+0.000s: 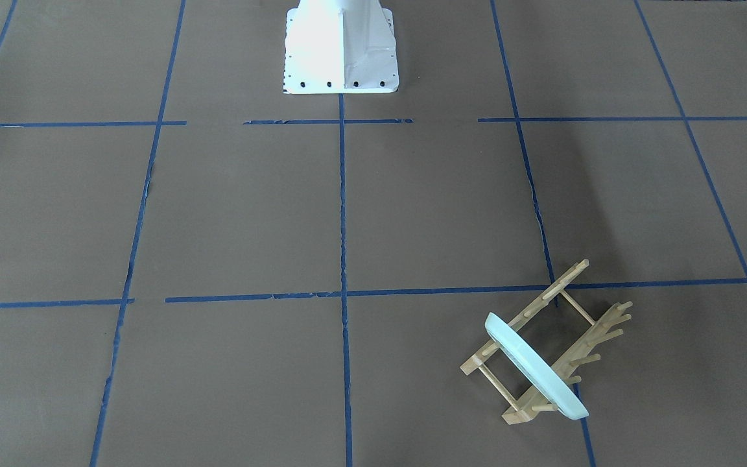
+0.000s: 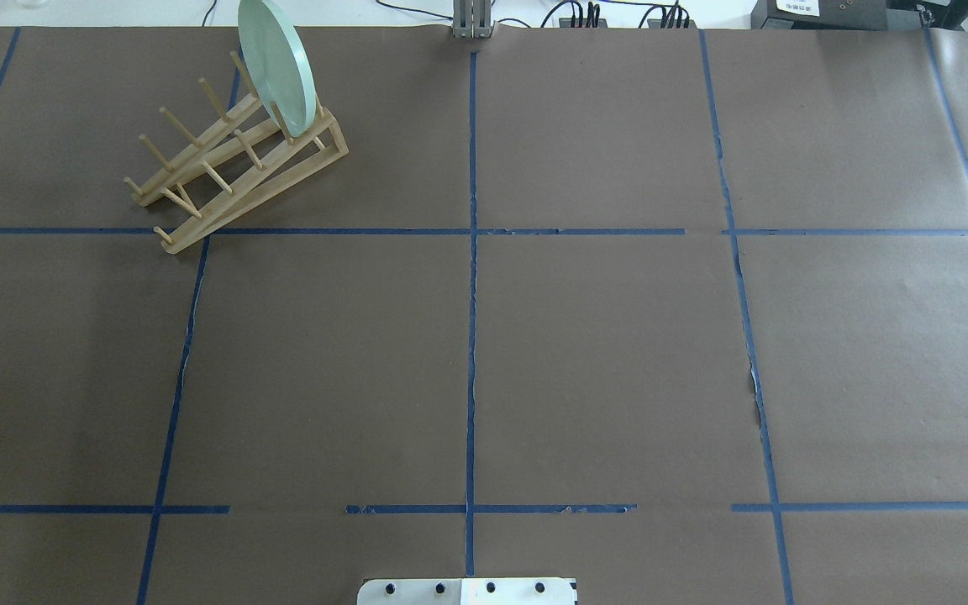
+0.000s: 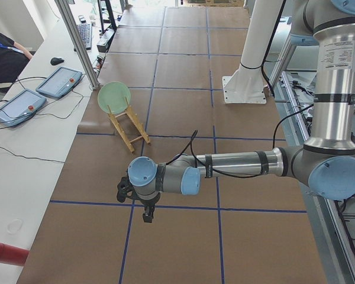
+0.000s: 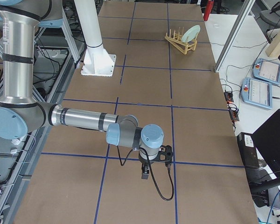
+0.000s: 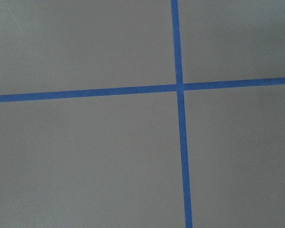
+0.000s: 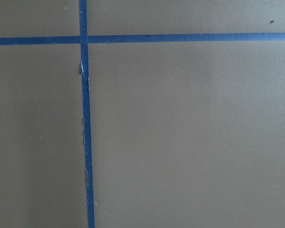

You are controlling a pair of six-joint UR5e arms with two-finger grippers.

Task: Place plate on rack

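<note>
The pale mint-green plate stands on edge between the pegs at one end of the light wooden rack. In the overhead view the plate and rack are at the far left of the table. They also show in the left side view, plate on rack, and far off in the right side view. My left gripper hangs over the table well short of the rack. My right gripper hangs far from it. I cannot tell if either is open. Both wrist views show only brown paper and blue tape.
The white robot pedestal stands at the table's near middle edge. A side table beyond the rack holds teach pendants and cables, behind an aluminium post. A red cylinder lies on that side table.
</note>
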